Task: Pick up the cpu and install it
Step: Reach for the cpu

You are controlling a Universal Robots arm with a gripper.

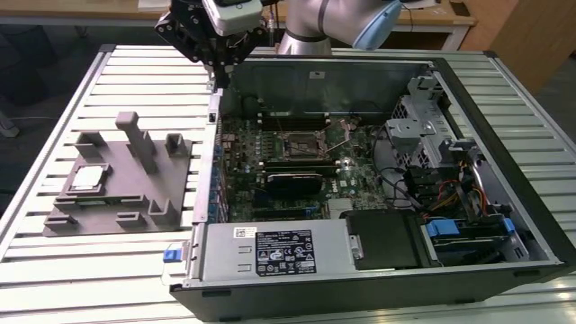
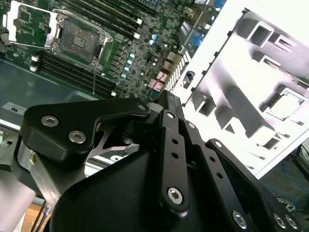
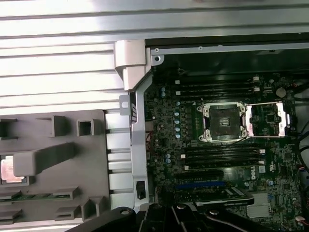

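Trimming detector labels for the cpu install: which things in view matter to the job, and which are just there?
Job:
cpu, seated in the grey fixture
open socket on the motherboard
gripper, near the case corner

Just there:
power supply
drive cage
cables

A pale slatted metal desk spreads beneath the tool. Behind the tool stands a wood-topped table, with dark floor alongside.
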